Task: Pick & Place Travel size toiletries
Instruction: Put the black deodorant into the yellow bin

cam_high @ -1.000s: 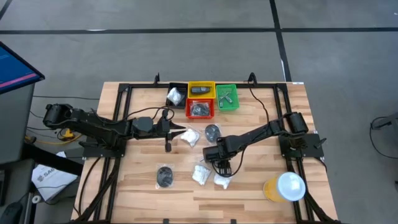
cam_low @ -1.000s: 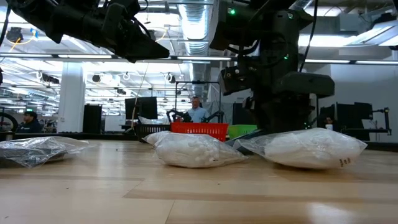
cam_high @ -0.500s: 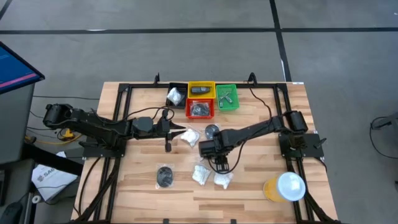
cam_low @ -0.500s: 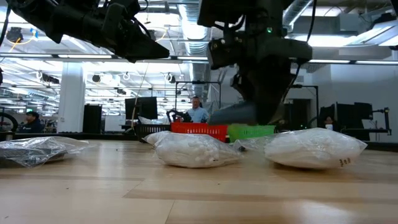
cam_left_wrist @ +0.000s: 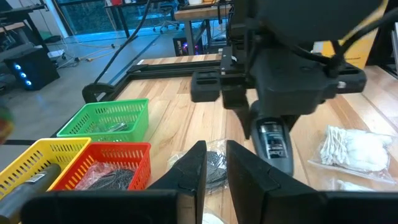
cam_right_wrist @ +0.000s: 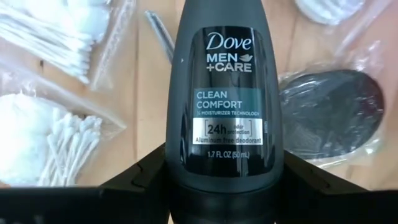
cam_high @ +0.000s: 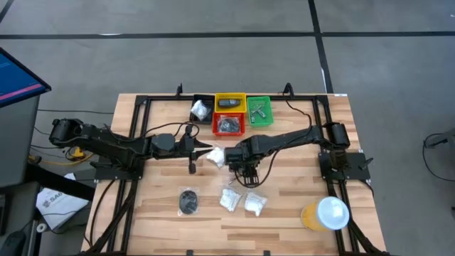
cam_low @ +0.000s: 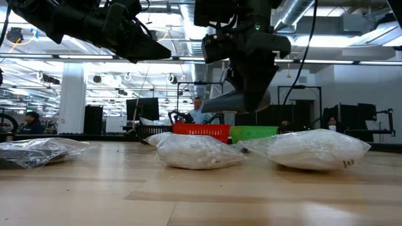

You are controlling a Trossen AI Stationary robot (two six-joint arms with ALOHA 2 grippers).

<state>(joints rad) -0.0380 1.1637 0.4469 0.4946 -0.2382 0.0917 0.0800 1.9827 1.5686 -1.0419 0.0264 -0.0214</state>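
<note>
Right wrist view: my right tool (cam_right_wrist: 219, 186) squeezes a dark deodorant stick (cam_right_wrist: 219, 99) that says "Dove Men+Care Clean Comfort".

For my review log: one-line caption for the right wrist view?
Right gripper holds a Dove deodorant stick above cotton-swab packets.

Looked like a robotics lab in an open industrial hall. Wooden table (cam_high: 284, 213) sat on a black metal frame (cam_high: 135, 107) over bare concrete floor (cam_high: 213, 43) marked with tape lines. The low view showed exposed ceiling ducts (cam_low: 201, 25), strip lights, a white pillar (cam_low: 72, 94), monitors (cam_low: 146, 108) and more benches far behind, with a person (cam_low: 200, 110) seated there.
</note>
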